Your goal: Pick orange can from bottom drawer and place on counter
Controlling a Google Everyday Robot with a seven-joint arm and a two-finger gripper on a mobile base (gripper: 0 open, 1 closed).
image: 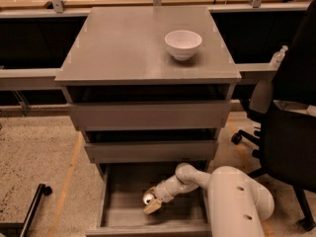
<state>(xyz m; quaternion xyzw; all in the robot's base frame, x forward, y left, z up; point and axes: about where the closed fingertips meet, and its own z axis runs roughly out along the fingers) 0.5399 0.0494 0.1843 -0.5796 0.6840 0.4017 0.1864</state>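
The bottom drawer (114, 201) is pulled open under two shallower grey drawers. The orange can (150, 205) is inside it near the middle, its silver top showing above its brownish-orange side. My gripper (159, 196) reaches down into the drawer from the right and sits right against the can's right side. The white arm (237, 201) rises from the lower right and covers the drawer's right part. The counter (123, 43) is the grey top of the cabinet.
A white bowl (183, 43) stands on the counter at the right back. A black office chair (291, 122) is close to the cabinet's right side. Pale wooden desks run along the back. A black wheeled leg (34, 201) lies on the floor at the lower left.
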